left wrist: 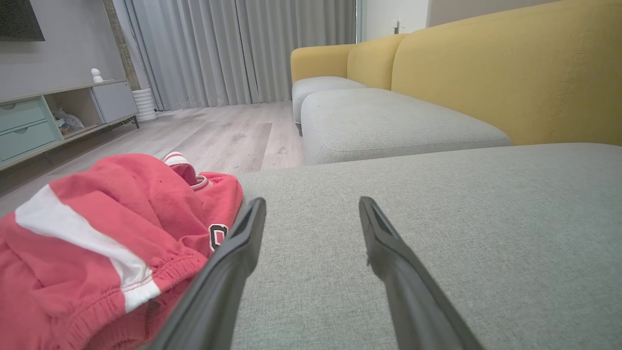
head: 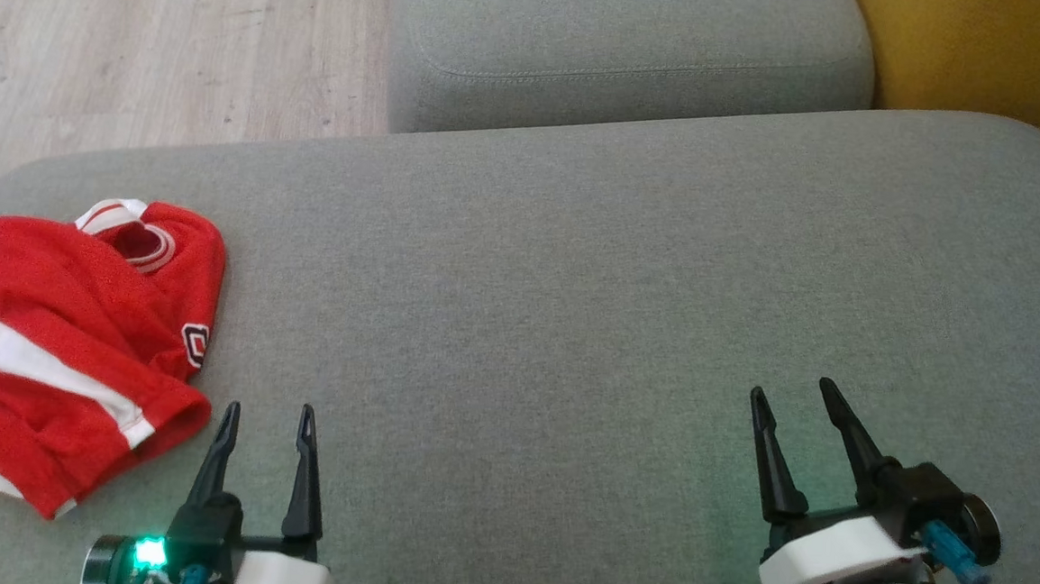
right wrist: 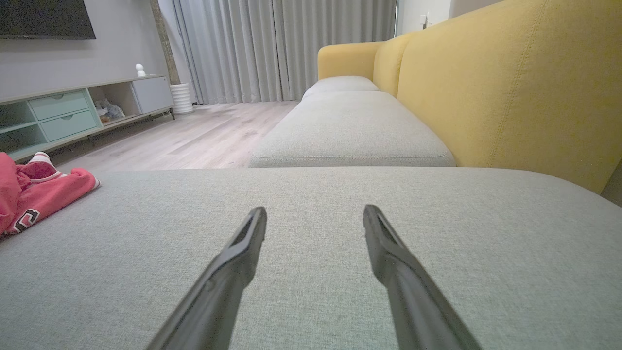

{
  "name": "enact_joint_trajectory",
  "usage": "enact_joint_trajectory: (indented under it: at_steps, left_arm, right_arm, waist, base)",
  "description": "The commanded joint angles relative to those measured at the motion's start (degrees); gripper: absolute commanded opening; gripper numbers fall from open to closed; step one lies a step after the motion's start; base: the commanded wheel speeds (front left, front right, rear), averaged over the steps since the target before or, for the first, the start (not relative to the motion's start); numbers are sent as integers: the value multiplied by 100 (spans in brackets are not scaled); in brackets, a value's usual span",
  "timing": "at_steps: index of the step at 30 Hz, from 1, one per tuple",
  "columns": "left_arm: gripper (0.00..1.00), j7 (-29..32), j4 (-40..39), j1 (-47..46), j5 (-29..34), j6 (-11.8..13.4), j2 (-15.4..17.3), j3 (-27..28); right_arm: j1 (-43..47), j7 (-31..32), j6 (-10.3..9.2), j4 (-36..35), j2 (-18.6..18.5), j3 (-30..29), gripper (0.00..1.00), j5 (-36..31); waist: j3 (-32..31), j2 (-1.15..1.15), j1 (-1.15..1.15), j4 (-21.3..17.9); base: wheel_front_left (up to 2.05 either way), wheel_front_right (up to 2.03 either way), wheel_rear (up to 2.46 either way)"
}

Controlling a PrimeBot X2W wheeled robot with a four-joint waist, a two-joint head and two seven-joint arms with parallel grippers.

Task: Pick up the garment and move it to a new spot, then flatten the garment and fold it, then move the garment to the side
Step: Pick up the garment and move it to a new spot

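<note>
Nearest, the left gripper [head: 269,410] and right gripper [head: 792,392] hover with slim, tapering dark fingers spread wide, holding nothing; just beside the left one lies the garment [head: 57,336], crumpled red jersey with white stripes, a gathered hem and a stitched letter patch, at the left end of the grey woven seat cushion [head: 574,286]; beyond sit a second rounded cushion [head: 625,55], the yellow backrest [head: 986,59] and the pale wood-plank floor [head: 138,43].

garment [head: 66,336] on cushion's [head: 572,331] left end

Crumpled red garment [head: 57,336] on grey cushion [head: 574,286] at left, left gripper [head: 266,421] beside it, right gripper [head: 793,403] well apart, both spread
</note>
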Motion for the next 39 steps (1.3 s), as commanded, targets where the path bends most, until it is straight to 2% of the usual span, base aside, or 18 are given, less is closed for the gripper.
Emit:
enact_joint_trajectory:
  at_steps: [1, 5, 9, 18, 19, 29, 32, 35, 39]
  left_arm:
    - [100, -62, -157, -255, 71, 3, -12, 217]
    - [100, -62, -147, -272, 112, -17, -26, 211]
    - [100, -62, -129, -296, 187, -36, -29, 268]
    - [100, -62, -80, -229, 242, 47, -40, 363]
    - [100, -62, -80, -229, 242, 47, -40, 363]
    - [100, -62, -311, 46, 315, 381, -47, 594]
    - [100, -62, -399, 71, 435, 523, 10, 659]
    - [100, -62, -551, 4, 562, 773, 166, 776]
    - [100, -62, -984, -290, 652, 966, 353, 849]
  right_arm:
    - [-216, -78, -4, -149, -48, 105, 100, -31]
    - [-155, -78, -4, -109, -48, 76, 100, -22]
    - [-90, -78, -4, -74, -48, 86, 100, -2]
    - [38, -78, -4, -64, -48, 201, 100, 24]
    - [38, -78, -4, -64, -48, 201, 100, 24]
    - [61, -78, -4, -35, -48, 314, 100, 14]
    - [70, -78, -4, -30, -48, 332, 100, -62]
    - [143, -78, -4, -35, -48, 375, 100, -249]
    - [86, -78, -4, -107, -54, 310, 100, -523]
  waist:
    - [1, 0, 0, 15]
    - [-13, 0, 0, 149]
    - [-44, 0, 0, 476]
    - [-123, 0, 0, 1660]
    - [-123, 0, 0, 1660]
    - [-163, 0, 0, 2775]
    - [-125, 0, 0, 2909]
    - [-1, 0, 0, 2968]
    - [406, 0, 0, 2850]
  base:
    - [0, 0, 0]
    - [0, 0, 0]
    - [0, 0, 0]
    - [0, 0, 0]
    - [0, 0, 0]
    - [0, 0, 0]
    - [0, 0, 0]
    - [0, 0, 0]
    - [0, 0, 0]
